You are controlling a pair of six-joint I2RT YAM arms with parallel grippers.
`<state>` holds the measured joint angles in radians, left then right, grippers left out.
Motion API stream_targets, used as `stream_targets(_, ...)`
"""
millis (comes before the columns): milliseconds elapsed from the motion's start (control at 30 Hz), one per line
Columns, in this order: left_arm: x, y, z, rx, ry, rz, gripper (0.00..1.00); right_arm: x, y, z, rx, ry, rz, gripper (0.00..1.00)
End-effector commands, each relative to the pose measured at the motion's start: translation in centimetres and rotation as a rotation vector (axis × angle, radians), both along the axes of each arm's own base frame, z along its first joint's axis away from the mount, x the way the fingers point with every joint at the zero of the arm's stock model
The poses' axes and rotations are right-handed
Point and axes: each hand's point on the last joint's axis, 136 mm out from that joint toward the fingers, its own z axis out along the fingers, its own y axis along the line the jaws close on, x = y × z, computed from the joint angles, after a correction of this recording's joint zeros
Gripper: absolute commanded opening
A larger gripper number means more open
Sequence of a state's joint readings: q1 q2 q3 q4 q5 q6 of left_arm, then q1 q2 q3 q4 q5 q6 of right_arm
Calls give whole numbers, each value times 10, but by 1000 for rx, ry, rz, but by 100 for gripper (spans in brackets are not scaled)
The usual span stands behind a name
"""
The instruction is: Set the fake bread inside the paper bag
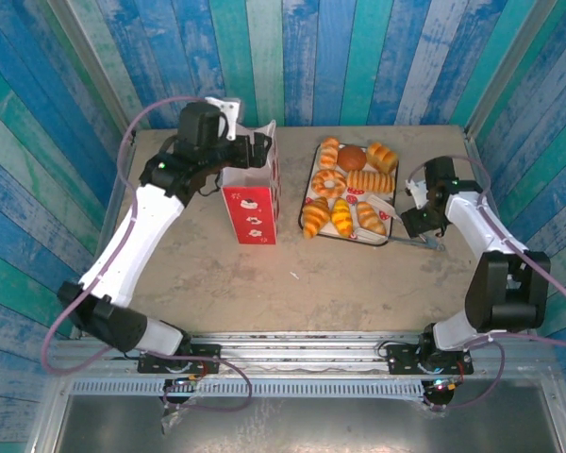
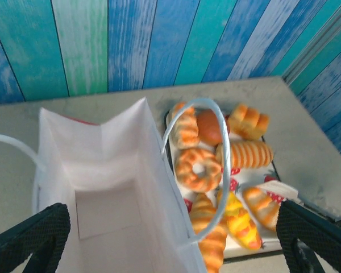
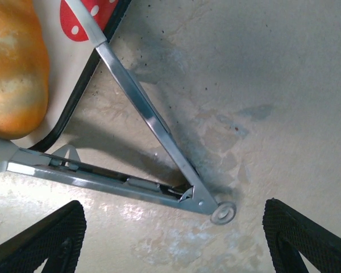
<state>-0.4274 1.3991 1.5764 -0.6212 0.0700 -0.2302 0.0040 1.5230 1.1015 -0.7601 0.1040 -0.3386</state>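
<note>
The fake bread (image 1: 370, 181) is golden-orange, the paper bag (image 1: 253, 203) white and red.

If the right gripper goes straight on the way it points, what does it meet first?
Probably the metal tongs on the table, their hinge end centred under the open right gripper; depth unclear.

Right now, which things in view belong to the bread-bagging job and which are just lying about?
Job:
- glossy golden-orange toy pastries, the fake bread
- small white paper bag with a red printed lower part

Lying about:
- white strawberry-print tray under the pastries
- metal tongs with white tips, by the tray's edge; possibly a tool
</note>
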Motion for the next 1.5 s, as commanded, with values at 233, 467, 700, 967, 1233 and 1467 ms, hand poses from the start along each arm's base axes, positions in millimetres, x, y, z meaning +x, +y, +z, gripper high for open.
stream_targets(233,-43,39,73,-21,-347,74,97,23,7,-19,8,35,141,75)
stream_targets(467,-52,51,85,-23,-408,113,96,33,9,-41,21,82,163,69)
stream_targets(700,-51,56,87,-21,-415,144,94,33,16,-61,59,116,186,58)
stream_targets(967,-48,64,88,-13,-410,195,93,18,23,-76,104,155,182,44)
stream_targets(1233,-52,70,91,-3,-415,213,93,17,23,-71,107,148,172,29)
stream_targets(1467,-55,73,94,1,-426,224,92,12,24,-54,109,101,164,11)
